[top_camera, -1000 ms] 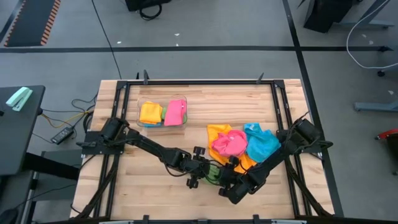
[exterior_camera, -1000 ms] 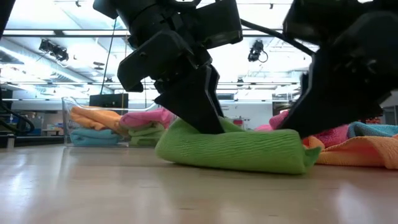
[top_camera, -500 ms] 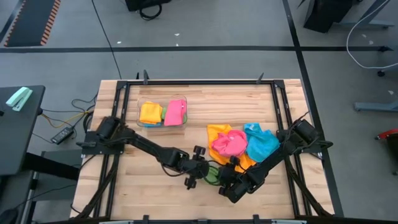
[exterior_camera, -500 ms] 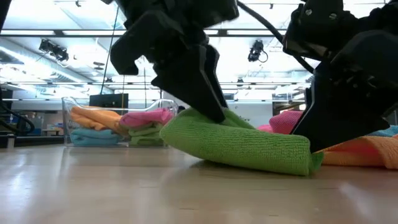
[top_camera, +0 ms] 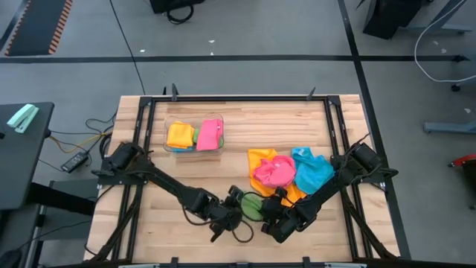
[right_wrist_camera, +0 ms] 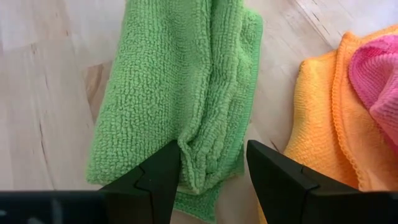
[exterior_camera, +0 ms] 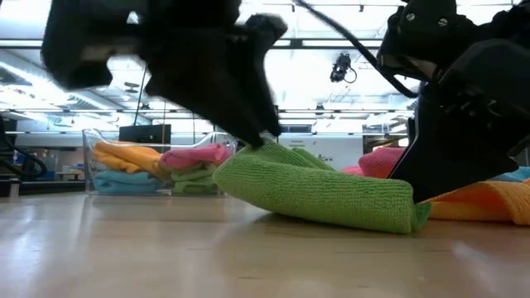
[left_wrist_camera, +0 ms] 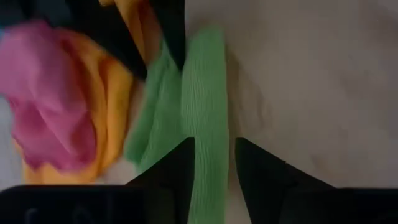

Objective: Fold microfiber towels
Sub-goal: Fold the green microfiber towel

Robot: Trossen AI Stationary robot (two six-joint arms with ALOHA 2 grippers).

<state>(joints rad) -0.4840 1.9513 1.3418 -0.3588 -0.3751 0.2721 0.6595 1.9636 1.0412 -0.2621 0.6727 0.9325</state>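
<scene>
The step in hand looks like the last fold of the green towel [top_camera: 251, 206], which lies as a thick folded bundle on the table [top_camera: 193, 156] near its front edge, between the two arms and just in front of the loose pile. The left gripper [top_camera: 230, 214] is at the towel's left end; in its wrist view a narrow band of green runs between its two fingers [left_wrist_camera: 174, 171], which stand close on either side of it, but whether they are actually pinching the cloth cannot be told. The right gripper [top_camera: 271, 217] is at the other end, its fingers [right_wrist_camera: 158, 171] astride a bunched ridge of the same towel and still part open, not closed on it. In the low view the bundle [exterior_camera: 319, 192] rests on the wood with its left side raised a little under the left gripper. Beyond it wait the unfolded towels: an orange one [top_camera: 260, 158], a pink one [top_camera: 274, 172] on top of it, and a blue one [top_camera: 312, 171] beside. Folded towels already sit in the bin [top_camera: 195, 136] farther back on the left. The next move probably calls for a firm grip on the left end, then carrying that layer over or pressing it flat so the edges line up, while the right gripper keeps its end from sliding. After that the bundle would likely go to the bin.
</scene>
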